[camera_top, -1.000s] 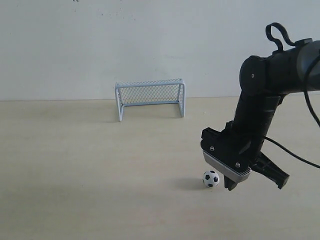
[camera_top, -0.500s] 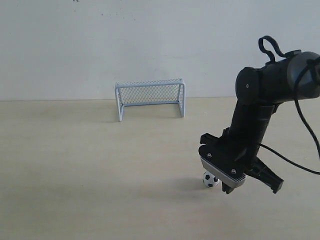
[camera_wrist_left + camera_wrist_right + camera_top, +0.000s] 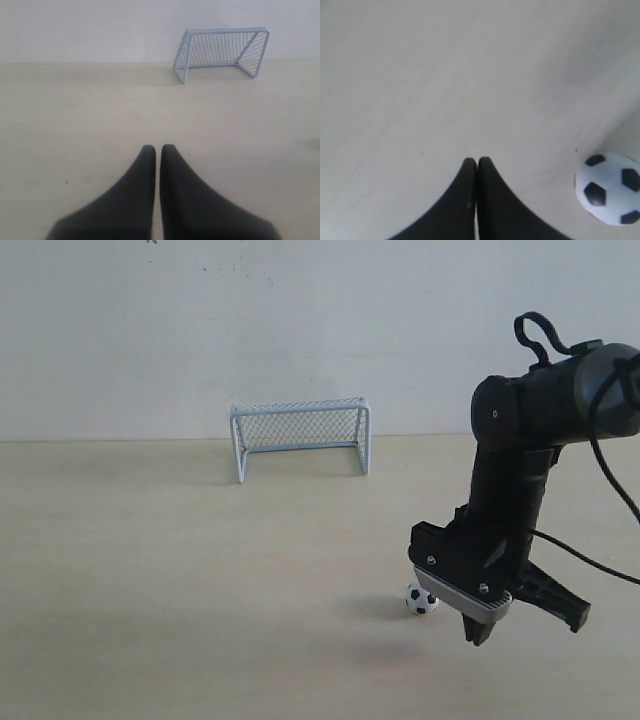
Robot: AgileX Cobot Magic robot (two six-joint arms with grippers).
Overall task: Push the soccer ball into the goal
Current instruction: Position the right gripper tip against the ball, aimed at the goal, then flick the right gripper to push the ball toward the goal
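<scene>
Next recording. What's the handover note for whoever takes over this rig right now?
Left gripper: shut, empty, pointing toward the goal from well back.
Right gripper: shut, empty, low over the table beside the soccer ball, with a gap between them.
Done: nothing yet; the ball sits on the open table, far from the goal.
Left: bring the shut right gripper behind the ball and push it into the goal mouth.

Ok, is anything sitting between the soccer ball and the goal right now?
Nothing visible stands between the soccer ball and the goal. The right gripper, shut, is beside the ball on the side away from the goal.
</scene>
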